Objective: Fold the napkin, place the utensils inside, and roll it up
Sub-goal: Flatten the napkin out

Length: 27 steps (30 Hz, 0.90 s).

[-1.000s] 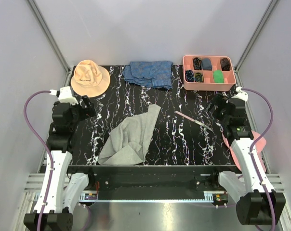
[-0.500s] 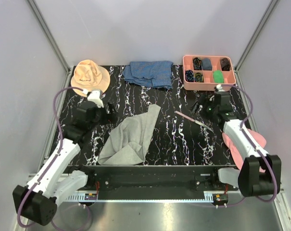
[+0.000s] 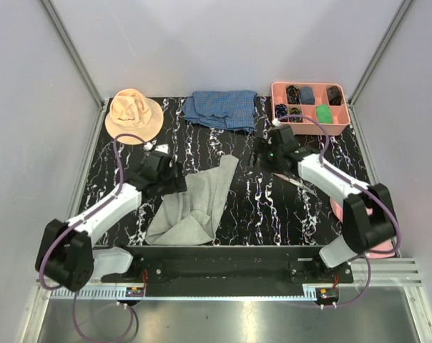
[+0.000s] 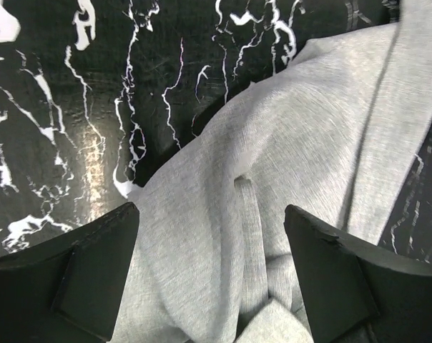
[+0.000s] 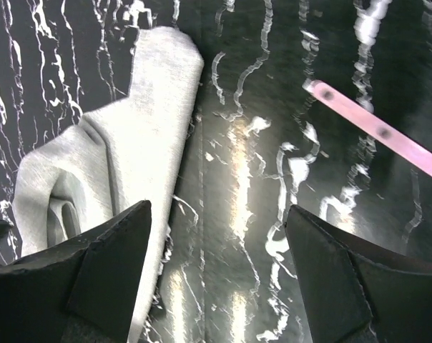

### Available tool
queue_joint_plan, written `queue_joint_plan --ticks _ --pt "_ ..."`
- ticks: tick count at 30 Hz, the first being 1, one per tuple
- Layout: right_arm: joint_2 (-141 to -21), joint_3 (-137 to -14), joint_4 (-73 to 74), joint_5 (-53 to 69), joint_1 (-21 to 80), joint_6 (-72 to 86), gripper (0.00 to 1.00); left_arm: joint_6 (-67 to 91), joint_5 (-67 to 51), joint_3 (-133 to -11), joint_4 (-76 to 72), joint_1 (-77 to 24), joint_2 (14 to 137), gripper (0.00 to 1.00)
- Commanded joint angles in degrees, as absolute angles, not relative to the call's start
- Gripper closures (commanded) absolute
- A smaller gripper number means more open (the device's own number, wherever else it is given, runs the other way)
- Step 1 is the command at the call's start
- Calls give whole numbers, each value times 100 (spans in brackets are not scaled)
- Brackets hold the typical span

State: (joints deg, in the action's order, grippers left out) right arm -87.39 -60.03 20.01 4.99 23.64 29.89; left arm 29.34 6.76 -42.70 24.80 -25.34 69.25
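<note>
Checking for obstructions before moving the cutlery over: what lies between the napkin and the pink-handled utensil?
Nothing. Only bare black marbled tabletop separates the napkin from the pink-handled utensil. This is clearest in the right wrist view.

Black white-veined table [image 3: 273, 214] carried: crumpled grey napkin [image 3: 194, 204] near, left of centre; pink-handled utensils [image 3: 300, 184] right of centre; peach hat [image 3: 134, 114] far left; blue checked cloth [image 3: 222, 108] far middle; pink tray [image 3: 330, 129] far right.

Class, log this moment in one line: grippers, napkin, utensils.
left gripper: open over napkin | right gripper: open near napkin tip | napkin: crumpled, unfolded | utensils: outside napkin
</note>
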Motion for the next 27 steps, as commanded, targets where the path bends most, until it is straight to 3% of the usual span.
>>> queue_joint_plan --ticks 1,7,16,27 --pt "-9341 -6933 2460 193 2698 2962 16 3164 598 -4693 2619 -2540 7461 14" --pt "-10291 -7962 2970 79 3093 2883 16 3305 388 -4746 2619 -2444 7874 17" --pt "-11267 -8885 3234 -139 3621 2848 17 3243 -245 -4658 2417 -1969 8095 38" --pt "-12243 -9650 3753 -773 3823 2690 22 3129 -685 -4685 2285 -1872 8367 41"
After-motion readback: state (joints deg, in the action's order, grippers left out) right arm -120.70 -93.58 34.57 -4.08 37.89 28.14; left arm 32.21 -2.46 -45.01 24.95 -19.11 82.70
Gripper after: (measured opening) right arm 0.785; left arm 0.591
